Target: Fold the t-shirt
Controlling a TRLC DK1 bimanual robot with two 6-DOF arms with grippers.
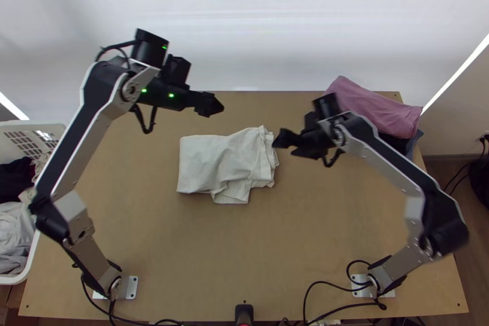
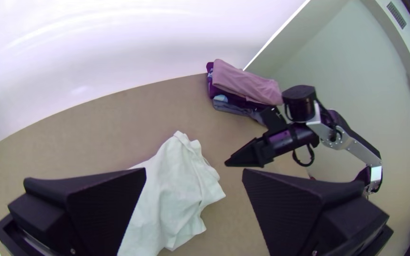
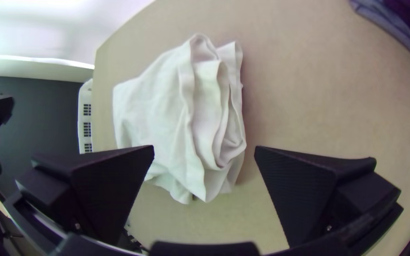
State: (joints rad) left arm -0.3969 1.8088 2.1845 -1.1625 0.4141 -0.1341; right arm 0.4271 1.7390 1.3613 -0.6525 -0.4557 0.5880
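Left gripper (image 2: 194,169) and right gripper (image 3: 204,147) open, a soft, light-looking t-shirt (image 1: 226,161) lies rumpled (best pinched at its layered end (image 3: 208,118)).

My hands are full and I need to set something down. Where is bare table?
Widest: the table between the white t-shirt and the cables at the near edge. Another bare patch lies between the t-shirt and the left arm. Crowded: the far right corner, under stacked clothes, and the t-shirt's right side, by the right gripper.
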